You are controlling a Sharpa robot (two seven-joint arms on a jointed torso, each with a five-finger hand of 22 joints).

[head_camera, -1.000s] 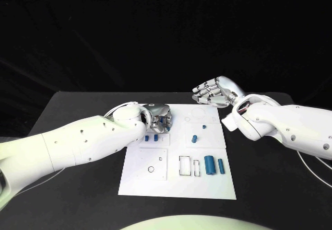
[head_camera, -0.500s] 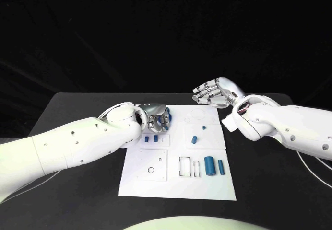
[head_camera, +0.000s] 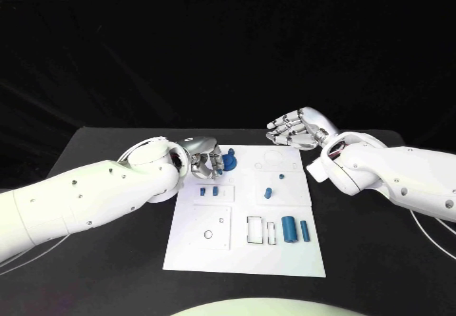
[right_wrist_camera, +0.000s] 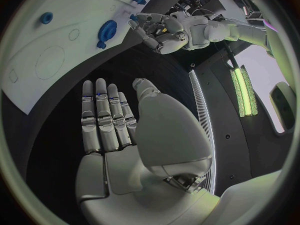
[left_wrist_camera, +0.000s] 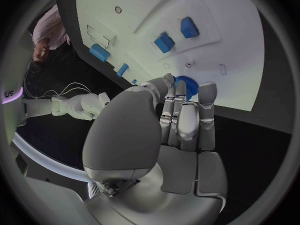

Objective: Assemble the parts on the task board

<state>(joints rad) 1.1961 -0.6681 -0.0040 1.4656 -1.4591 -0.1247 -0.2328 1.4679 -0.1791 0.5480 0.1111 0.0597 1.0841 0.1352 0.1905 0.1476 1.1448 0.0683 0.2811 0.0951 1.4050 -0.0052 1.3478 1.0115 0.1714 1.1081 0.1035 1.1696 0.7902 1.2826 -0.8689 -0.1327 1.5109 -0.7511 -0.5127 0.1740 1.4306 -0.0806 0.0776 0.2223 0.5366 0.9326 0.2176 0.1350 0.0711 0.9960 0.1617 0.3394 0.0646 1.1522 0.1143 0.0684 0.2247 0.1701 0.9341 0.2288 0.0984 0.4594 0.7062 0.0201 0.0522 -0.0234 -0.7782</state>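
Note:
The white task board (head_camera: pixel 249 255) lies mid-table. A blue gear (head_camera: pixel 229 160) sits on its far left part, also seen from the wrists (left_wrist_camera: pixel 186 85) (right_wrist_camera: pixel 107 33). My left hand (head_camera: pixel 202 162) hovers just left of the gear with fingers curled; its fingertips (left_wrist_camera: pixel 180 91) reach to the gear's edge, and the right wrist view shows a gap between them. My right hand (head_camera: pixel 297 128) is open, fingers straight, over the board's far right corner, holding nothing. Two small blue blocks (head_camera: pixel 208 191) stand in a plate nearer me. A blue peg (head_camera: pixel 268 192) lies mid-board.
A thick blue cylinder (head_camera: pixel 288 228) and a thinner one (head_camera: pixel 304 229) lie near the board's right edge, beside a wide and a narrow rectangular outline (head_camera: pixel 254 228). A tiny blue piece (head_camera: pixel 281 175) sits farther back. Black table (head_camera: pixel 105 263) surrounds the board.
My left hand has drawn back to the left off the blue gear, which earlier sat among its fingers and now lies uncovered on the board. The right hand has barely moved.

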